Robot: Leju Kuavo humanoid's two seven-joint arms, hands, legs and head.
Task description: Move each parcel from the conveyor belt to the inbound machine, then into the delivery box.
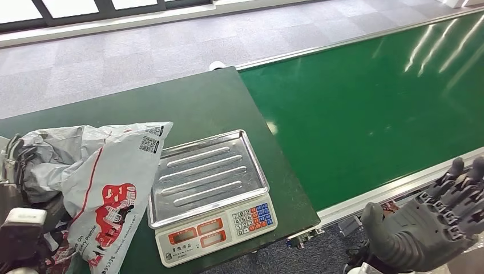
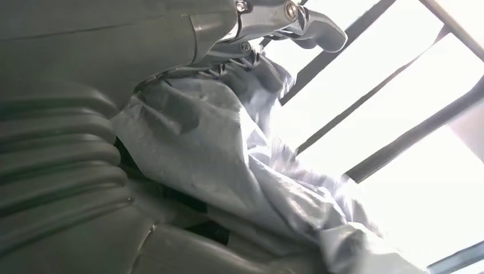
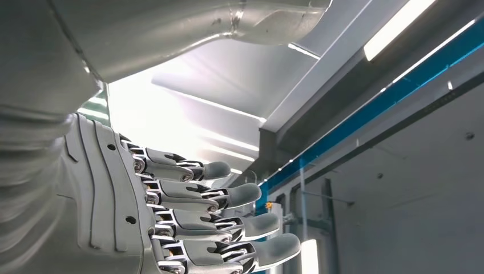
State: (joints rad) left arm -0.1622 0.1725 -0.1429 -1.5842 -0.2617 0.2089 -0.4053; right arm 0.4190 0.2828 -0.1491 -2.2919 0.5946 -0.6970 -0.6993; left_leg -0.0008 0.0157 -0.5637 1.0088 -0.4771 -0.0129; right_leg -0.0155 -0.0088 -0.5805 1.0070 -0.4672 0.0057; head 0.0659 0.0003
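Your left hand (image 1: 17,228) grips the crumpled grey plastic mailer parcel (image 1: 108,182) left of the steel-topped scale (image 1: 208,174); your right hand (image 1: 434,222) hangs spread, holding nothing.

Left robot hand (image 1: 23,188) clutching grey parcel (image 1: 103,182), right robot hand (image 1: 434,220) raised, fingers apart, holding nothing

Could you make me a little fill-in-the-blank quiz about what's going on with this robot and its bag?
1. The grey parcel is held by the robot's ____ hand.
2. The tray of the scale has ____ on it.
3. The right hand, fingers apart, holds ____.
4. The conveyor belt is coloured ____.

Missing words: left; nothing; nothing; green
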